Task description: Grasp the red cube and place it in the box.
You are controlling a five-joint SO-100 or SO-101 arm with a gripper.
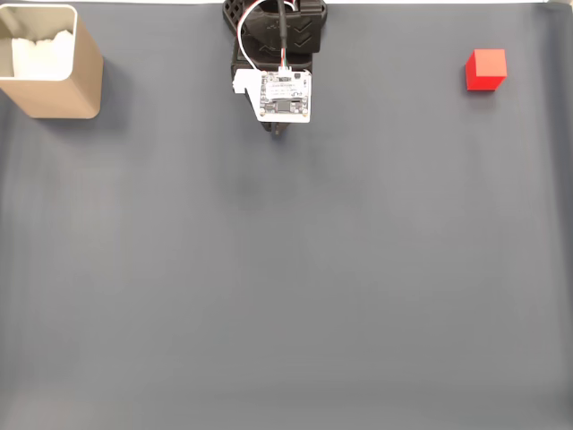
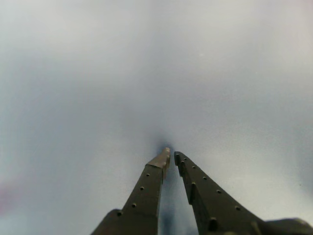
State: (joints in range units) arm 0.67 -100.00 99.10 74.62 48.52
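— Where was the red cube [image 1: 485, 70] when you looked?

— In the fixed view I saw it on the grey surface [image 1: 286, 269] near the top right, well apart from the arm [image 1: 279, 54] at top centre.

— And the box [image 1: 49, 63]?

— It stood in the top left corner, white padding [image 1: 40, 52] inside, far from the cube.

— What was the gripper [image 2: 171, 155] doing?

— In the wrist view I found its two dark fingers [image 2: 146, 191] nearly together at the tips, only a thin gap between them, and nothing held. Below them lay blurred grey surface.
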